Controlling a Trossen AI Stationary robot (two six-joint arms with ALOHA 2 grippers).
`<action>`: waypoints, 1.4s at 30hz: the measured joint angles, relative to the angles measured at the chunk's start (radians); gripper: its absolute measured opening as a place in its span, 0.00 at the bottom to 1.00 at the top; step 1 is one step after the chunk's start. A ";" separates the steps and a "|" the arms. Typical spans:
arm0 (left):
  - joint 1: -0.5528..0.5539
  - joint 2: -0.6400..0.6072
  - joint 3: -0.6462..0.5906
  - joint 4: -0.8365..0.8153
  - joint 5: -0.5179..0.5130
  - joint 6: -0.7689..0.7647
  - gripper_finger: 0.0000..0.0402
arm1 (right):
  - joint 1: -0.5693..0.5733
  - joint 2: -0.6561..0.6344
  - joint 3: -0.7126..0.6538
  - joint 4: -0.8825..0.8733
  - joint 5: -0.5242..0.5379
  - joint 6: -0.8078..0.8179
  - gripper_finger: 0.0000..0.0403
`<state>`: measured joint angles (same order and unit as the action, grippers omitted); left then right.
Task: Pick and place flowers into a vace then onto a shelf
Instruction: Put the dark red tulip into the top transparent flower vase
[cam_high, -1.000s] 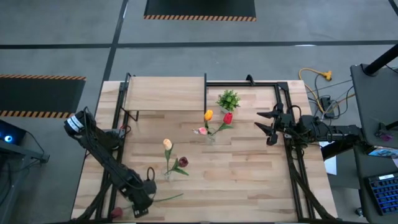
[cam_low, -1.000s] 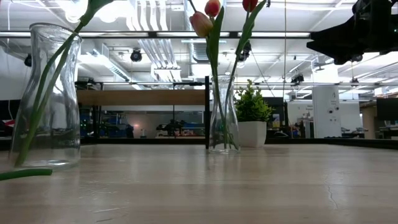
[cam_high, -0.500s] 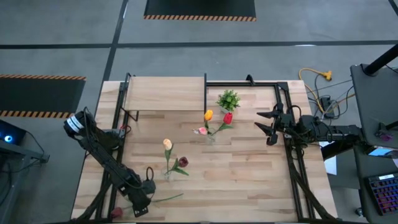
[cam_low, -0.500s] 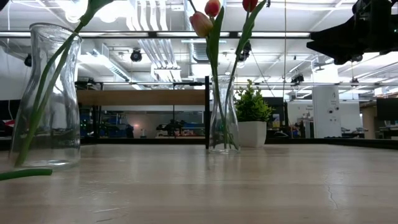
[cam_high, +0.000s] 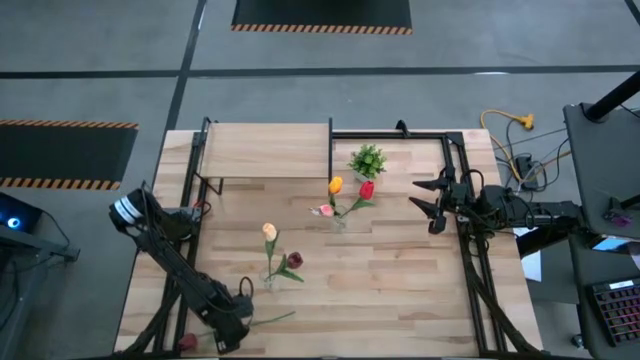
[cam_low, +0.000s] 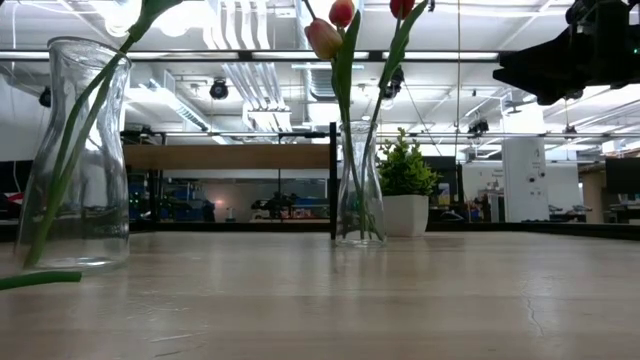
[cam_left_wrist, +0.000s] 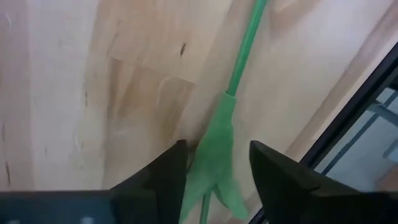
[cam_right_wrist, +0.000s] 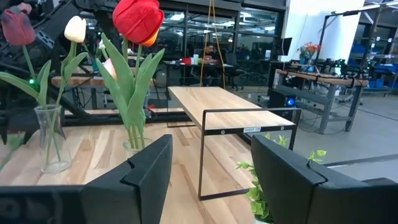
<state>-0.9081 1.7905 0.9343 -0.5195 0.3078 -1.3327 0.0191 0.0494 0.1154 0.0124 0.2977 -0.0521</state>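
One tulip lies flat on the table near its near left corner, with a green stem (cam_high: 272, 318) and a red head (cam_high: 188, 342). My left gripper (cam_high: 232, 322) is low over it and open. In the left wrist view its fingers (cam_left_wrist: 165, 171) stand on either side of the stem's leaf (cam_left_wrist: 214, 162) without closing on it. A glass vase (cam_high: 270, 280) holds a cream and a dark red tulip. A second vase (cam_high: 338, 218) holds orange, red and pink tulips. The shelf (cam_high: 265, 150) stands at the far left. My right gripper (cam_high: 430, 205) waits open at the right edge.
A small potted plant (cam_high: 368, 160) stands beside the shelf's right end, behind the second vase. A black metal frame (cam_high: 465, 250) runs along the table's right and far edges. Bare tabletop (cam_high: 400, 290) lies between the vases and the near right corner.
My left arm has shifted slightly toward the table's right and near edge over the lying tulip. The tulip and both vases have stayed in place.
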 joint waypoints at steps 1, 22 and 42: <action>0.000 -0.004 0.004 -0.001 0.003 0.008 0.35 | 0.000 0.000 0.000 0.000 0.000 0.000 0.52; 0.027 -0.351 0.020 -0.128 -0.027 -0.016 0.00 | 0.000 0.000 0.002 0.004 -0.006 0.024 0.52; 0.043 -0.398 0.530 -0.153 -0.677 0.860 0.00 | 0.000 0.000 0.036 0.028 -0.014 0.152 0.52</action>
<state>-0.8650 1.3920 1.4642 -0.6723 -0.3691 -0.4732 0.0193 0.0490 0.1511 0.0403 0.2836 0.1000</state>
